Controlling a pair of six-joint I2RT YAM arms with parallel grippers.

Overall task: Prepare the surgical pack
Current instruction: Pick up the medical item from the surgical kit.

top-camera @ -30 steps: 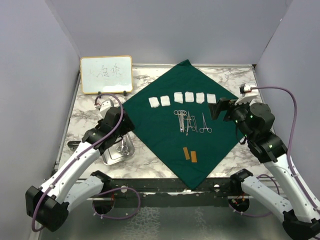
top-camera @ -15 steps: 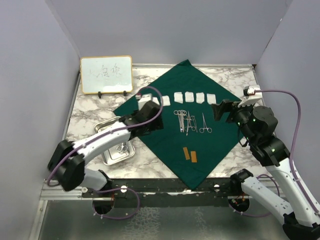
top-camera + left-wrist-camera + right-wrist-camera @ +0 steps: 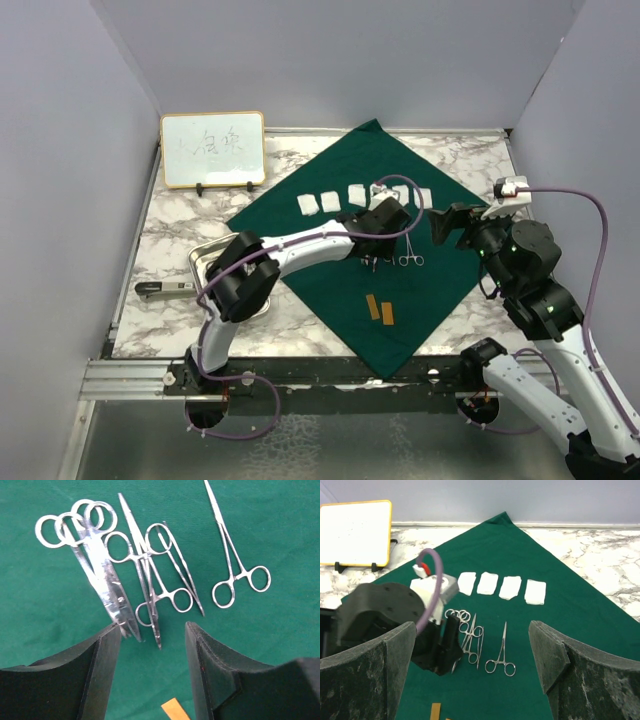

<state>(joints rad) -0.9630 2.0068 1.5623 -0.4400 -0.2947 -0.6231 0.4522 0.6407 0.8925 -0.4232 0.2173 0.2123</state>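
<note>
Silver instruments (image 3: 107, 587) lie parallel on the drape (image 3: 330, 290), long axes near-to-far; left end effector (image 3: 152, 632) apart above them; right end effector (image 3: 472, 630) apart.

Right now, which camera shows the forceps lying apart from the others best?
Left wrist: the forceps is close and sharp, both rings clear. Right wrist shows it whole but small; the top view, tiny.

Reaching the white-and-black left arm (image 3: 300, 245) from lower left across to frame centre, black two-finger left tool (image 3: 152, 630) pointed down, jaws apart, nothing between. Holding the right arm (image 3: 530, 280) bent at right, right tool (image 3: 472, 630) spread wide.
</note>
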